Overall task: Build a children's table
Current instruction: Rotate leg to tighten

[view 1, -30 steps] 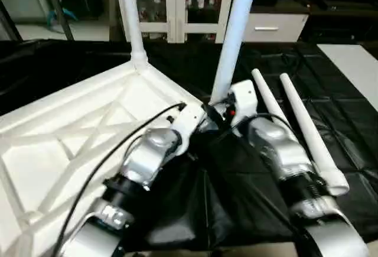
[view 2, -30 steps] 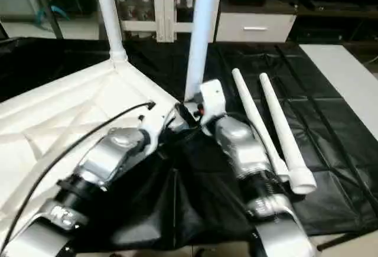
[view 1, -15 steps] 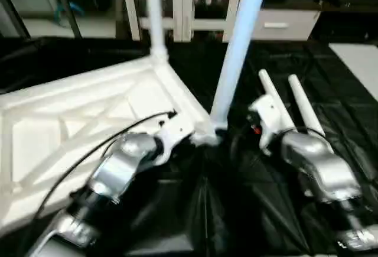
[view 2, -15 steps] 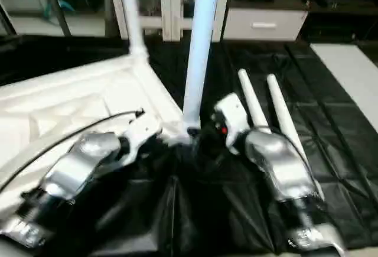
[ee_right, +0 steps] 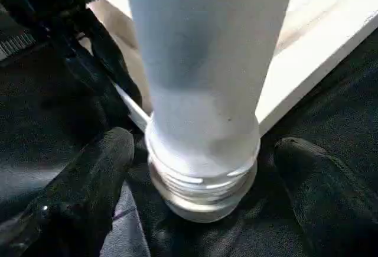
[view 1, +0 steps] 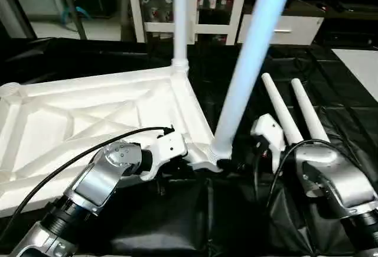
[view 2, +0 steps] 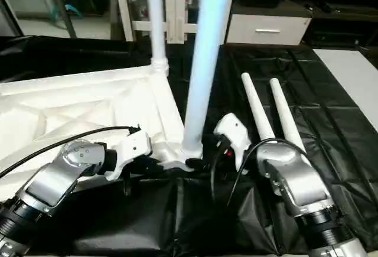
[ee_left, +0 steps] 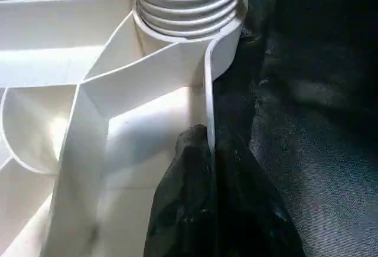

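On the black cloth: we see the tabletop [view 1: 88, 121] lying upside down, its X-ribbed underside facing up, toward the cloth's left side
Carrier: black sheet [view 1: 331, 115] covering the work surface, creased and folded along its near edge
Far corner: one leg [view 1: 180, 15] stands upright in the socket at the tabletop's far right corner
Near corner: a second leg [view 1: 248, 80] rises from the socket at the tabletop's near right corner, leaning a little to the right; in the right wrist view we see its threaded end seated at the socket, with threads still showing
Spare legs: two more tube legs [view 1: 292, 115] lie side by side on the cloth, just right of the tabletop, running from the near side to the far side
Left gripper: we see the left gripper [ee_left: 209, 168] pinched closed on the thin rim of the tabletop just beside the near right corner socket, black fingers [ee_left: 189, 192] on either side of the wall
Right gripper: we see the right gripper [ee_right: 201, 174] spread wide around the base of the near leg, one finger on each side and neither pressing on the tube
Background: white cabinets [view 1: 277, 29] and glass-fronted shelving beyond the cloth's far edge
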Controlling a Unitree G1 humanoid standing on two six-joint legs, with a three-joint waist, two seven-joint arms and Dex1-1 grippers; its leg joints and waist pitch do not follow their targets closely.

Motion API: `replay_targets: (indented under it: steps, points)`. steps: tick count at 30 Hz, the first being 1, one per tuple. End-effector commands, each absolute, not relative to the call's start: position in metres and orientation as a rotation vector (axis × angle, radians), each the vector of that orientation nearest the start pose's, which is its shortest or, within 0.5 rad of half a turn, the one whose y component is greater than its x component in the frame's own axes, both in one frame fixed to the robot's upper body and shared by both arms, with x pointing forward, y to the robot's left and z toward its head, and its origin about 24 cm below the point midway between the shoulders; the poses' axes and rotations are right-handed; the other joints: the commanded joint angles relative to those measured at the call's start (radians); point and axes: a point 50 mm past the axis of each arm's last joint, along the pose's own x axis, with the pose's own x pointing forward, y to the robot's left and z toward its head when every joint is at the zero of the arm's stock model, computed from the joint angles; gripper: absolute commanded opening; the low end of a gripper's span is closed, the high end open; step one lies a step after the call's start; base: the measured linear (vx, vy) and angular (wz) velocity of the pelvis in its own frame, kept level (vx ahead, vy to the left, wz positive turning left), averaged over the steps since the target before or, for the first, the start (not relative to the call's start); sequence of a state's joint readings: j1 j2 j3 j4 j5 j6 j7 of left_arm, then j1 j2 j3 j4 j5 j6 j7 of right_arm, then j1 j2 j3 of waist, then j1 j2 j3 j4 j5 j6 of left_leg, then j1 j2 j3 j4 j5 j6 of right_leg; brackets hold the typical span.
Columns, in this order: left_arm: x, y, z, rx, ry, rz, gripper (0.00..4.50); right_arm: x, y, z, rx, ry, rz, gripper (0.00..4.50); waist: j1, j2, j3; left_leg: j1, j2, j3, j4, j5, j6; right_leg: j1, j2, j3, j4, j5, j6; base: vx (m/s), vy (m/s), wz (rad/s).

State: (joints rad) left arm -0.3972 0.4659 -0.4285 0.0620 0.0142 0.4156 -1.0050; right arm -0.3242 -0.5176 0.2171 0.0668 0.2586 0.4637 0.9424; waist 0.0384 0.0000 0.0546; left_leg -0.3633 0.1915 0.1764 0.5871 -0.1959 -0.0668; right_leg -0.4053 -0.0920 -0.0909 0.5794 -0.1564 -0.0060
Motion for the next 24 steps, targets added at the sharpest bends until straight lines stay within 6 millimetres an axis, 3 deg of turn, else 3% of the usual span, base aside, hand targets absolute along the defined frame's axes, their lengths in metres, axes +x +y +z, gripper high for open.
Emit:
replay_targets:
  steps: [1,6,7,10,24]
  points:
    - [0.267,0.107,0.053,0.502,0.480,-1.333,0.00,0.285,-0.158,0.069,-0.230,0.413,1.055,4.20,-0.002,-0.008,-0.067,0.006,0.040,-0.005,-0.065,-0.141,0.047,0.052,-0.052,0.053,-0.048,-0.191,-0.232,0.000,0.000,0.00]
    - [0.266,0.106,0.054,0.503,0.471,-1.345,0.00,0.289,-0.152,0.064,-0.238,0.409,1.056,4.20,-0.002,-0.008,-0.067,0.007,0.039,-0.005,-0.064,-0.146,0.050,0.053,-0.053,0.054,-0.049,-0.209,-0.230,0.000,0.000,0.00]
    - [0.266,0.106,0.054,0.502,0.471,-1.346,0.00,0.290,-0.152,0.064,-0.237,0.408,1.059,3.94,-0.002,-0.009,-0.069,0.007,0.040,-0.005,-0.063,-0.134,0.052,0.055,-0.052,0.054,-0.046,-0.192,-0.232,0.000,0.000,0.00]
    - [0.265,0.106,0.054,0.502,0.471,-1.345,0.00,0.290,-0.151,0.063,-0.225,0.402,1.069,3.82,-0.001,-0.009,-0.069,0.006,0.039,-0.005,-0.061,-0.122,0.061,0.056,-0.051,0.053,-0.042,-0.167,-0.240,0.000,0.000,0.00]
    - [0.265,0.108,0.052,0.500,0.480,-1.344,0.00,0.291,-0.146,0.058,-0.210,0.388,1.089,2.77,-0.004,-0.007,-0.066,0.004,0.037,-0.008,-0.060,-0.191,0.037,0.052,-0.052,0.053,-0.050,-0.274,-0.212,0.000,0.000,0.00]
